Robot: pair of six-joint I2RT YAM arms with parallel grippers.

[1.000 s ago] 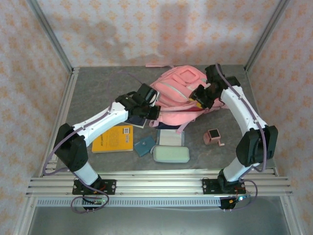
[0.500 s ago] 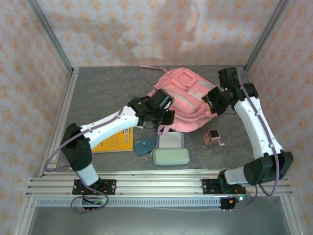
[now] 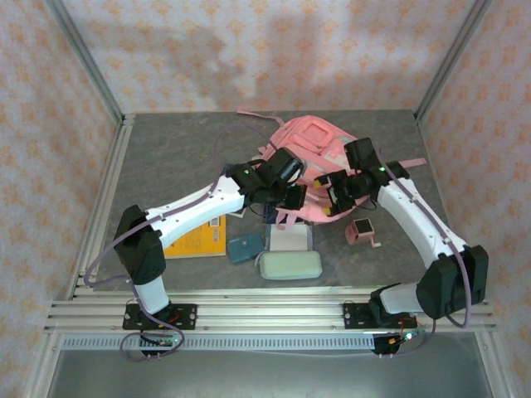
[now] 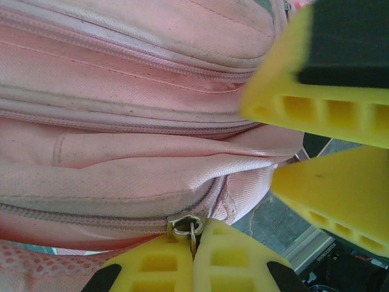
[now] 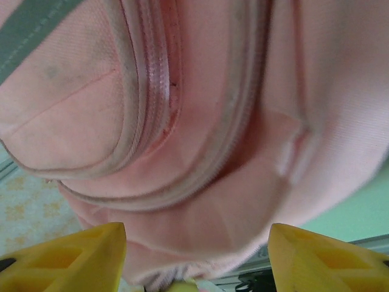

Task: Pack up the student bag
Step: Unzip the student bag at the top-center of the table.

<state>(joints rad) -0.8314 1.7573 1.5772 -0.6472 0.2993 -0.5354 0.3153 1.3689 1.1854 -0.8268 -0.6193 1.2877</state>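
From the top camera, the student bag (image 3: 311,145) lies at the far middle of the table. Both sets of fingers are at its near edge. The left gripper (image 3: 292,197) sits against the bag's near-left part and the right gripper (image 3: 334,192) against its near-right part, with a strip of pink fabric between the two. On the near side of the left fingers lie a pale notebook (image 3: 290,240), a teal pouch (image 3: 243,249), a mint pencil case (image 3: 290,265) and a yellow book (image 3: 202,238). A small pink box (image 3: 362,231) stands just on the near side of the right fingers.

In the left wrist view, the left gripper (image 4: 193,258) has its two yellow fingers pressed together. They pinch the metal zip pull (image 4: 192,234) at the end of a zip seam. The bag (image 4: 121,121) bulges directly beyond the fingertips, its zip lines running across. To the right, the right arm's yellow fingers (image 4: 316,106) stand well apart, and the bag's rounded end reaches into the gap between them.

In the right wrist view, the right gripper (image 5: 194,249) is spread wide, with one finger (image 5: 73,258) at each lower corner. The bag (image 5: 200,121) swells just beyond and between them, two curved zips crossing it. I cannot tell whether either finger presses on the fabric.
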